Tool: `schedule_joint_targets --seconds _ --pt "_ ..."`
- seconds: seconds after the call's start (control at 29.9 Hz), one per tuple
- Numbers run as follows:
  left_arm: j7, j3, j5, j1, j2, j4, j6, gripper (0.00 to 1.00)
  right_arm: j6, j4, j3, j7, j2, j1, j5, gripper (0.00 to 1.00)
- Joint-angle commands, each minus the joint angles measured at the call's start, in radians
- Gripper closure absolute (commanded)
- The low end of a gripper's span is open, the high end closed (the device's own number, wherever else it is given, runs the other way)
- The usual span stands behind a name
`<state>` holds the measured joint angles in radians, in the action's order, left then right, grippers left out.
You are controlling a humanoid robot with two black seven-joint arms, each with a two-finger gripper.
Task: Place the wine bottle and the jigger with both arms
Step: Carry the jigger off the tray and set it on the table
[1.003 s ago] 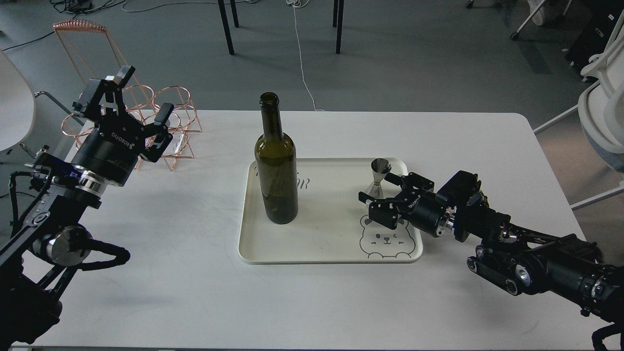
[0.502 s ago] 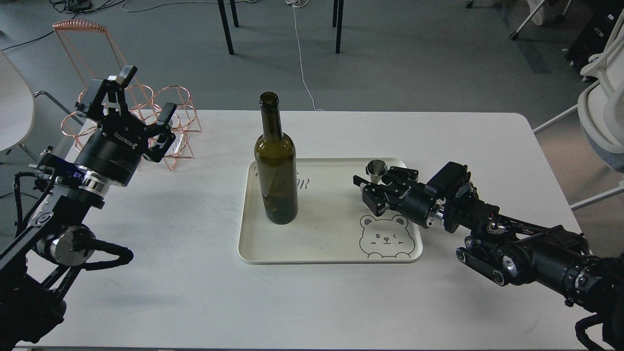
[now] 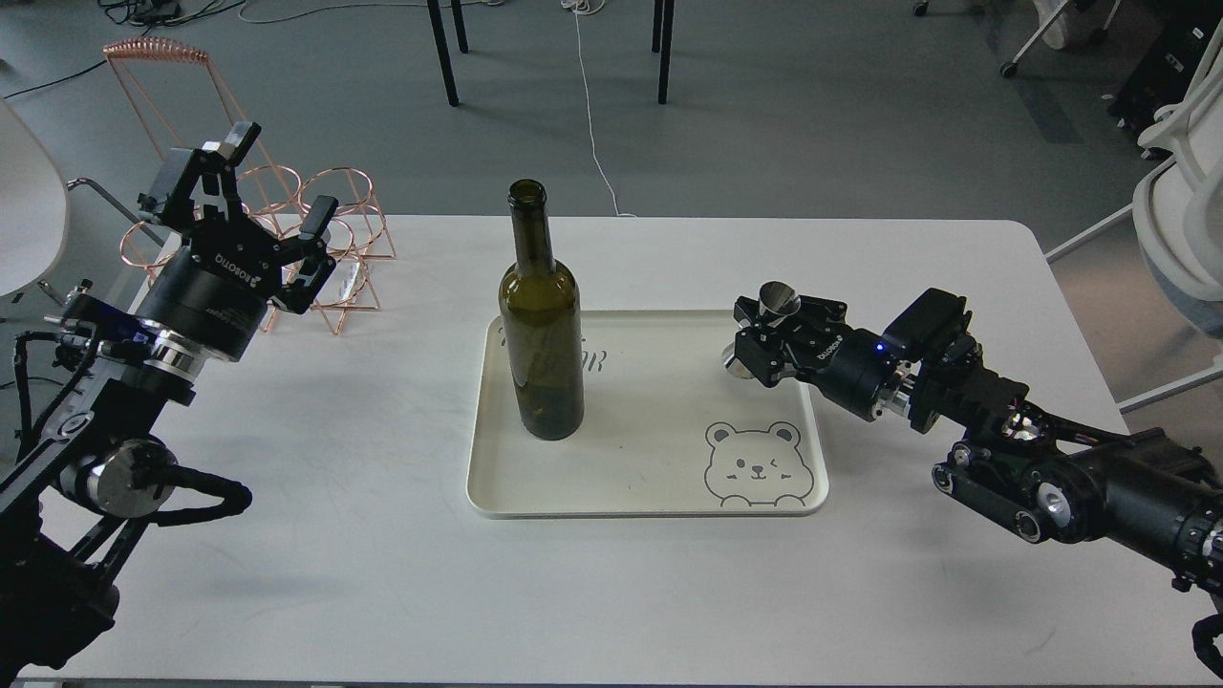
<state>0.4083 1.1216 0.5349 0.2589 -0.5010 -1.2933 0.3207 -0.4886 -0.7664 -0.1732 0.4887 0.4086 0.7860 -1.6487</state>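
The wine bottle (image 3: pixel 542 330), dark olive-green glass with an open neck, stands upright on the left half of a cream tray (image 3: pixel 659 478) with a bear drawing. The jigger (image 3: pixel 777 300), small and shiny steel, is tilted in my right gripper (image 3: pixel 761 336). That gripper is shut on its waist and holds it above the tray's far right corner. My left gripper (image 3: pixel 275 191) is open and empty, raised at the table's far left in front of a copper wire rack, well away from the bottle.
A copper wire bottle rack (image 3: pixel 330 239) stands at the table's far left corner, just behind my left gripper. The white table (image 3: pixel 621 592) stretches in front of the tray. A white chair (image 3: pixel 1180 191) stands off the table's right edge.
My right gripper has closed on the jigger and lifted it off the tray, up and slightly to the right. My left arm has barely shifted. The bottle has not moved.
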Motion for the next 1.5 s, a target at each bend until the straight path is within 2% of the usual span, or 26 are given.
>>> schedule_joint_targets --seconds 0.0,0.13,0.3,0.7,1.0,1.2,1.3,1.44,1.47 --pt "0.000 0.000 0.000 0.000 -0.001 -0.001 0.001 0.02 0.000 -0.031 -0.043 0.000 0.113 -0.024 0.001 0.88" --pt "0.000 0.000 0.000 0.000 -0.001 -0.003 0.001 0.02 0.000 -0.031 -0.055 0.000 0.202 -0.066 0.023 0.88" --pt "0.000 0.000 0.000 0.002 0.001 -0.011 0.004 0.02 0.000 -0.019 -0.052 0.000 0.245 -0.126 0.093 0.88" --pt "0.001 0.001 0.000 0.002 -0.004 -0.027 0.004 0.02 0.000 0.064 -0.042 0.000 0.214 -0.179 0.142 0.87" --pt "0.000 0.001 0.000 0.002 -0.007 -0.027 0.004 0.02 0.000 0.133 -0.042 0.000 0.145 -0.175 0.144 0.81" --pt "0.000 0.001 0.000 0.000 -0.007 -0.027 0.004 0.02 0.000 0.148 -0.040 0.000 0.142 -0.174 0.144 0.60" --pt "0.000 0.001 0.000 0.002 -0.008 -0.027 0.004 0.02 0.000 0.150 -0.039 0.000 0.142 -0.177 0.144 0.55" --pt "0.001 0.001 0.000 0.000 -0.008 -0.027 0.004 0.02 0.000 0.148 -0.037 0.000 0.145 -0.177 0.144 0.39" --pt "0.001 0.001 0.000 0.000 -0.008 -0.027 0.004 0.02 0.000 0.147 -0.037 0.000 0.147 -0.177 0.144 0.31"
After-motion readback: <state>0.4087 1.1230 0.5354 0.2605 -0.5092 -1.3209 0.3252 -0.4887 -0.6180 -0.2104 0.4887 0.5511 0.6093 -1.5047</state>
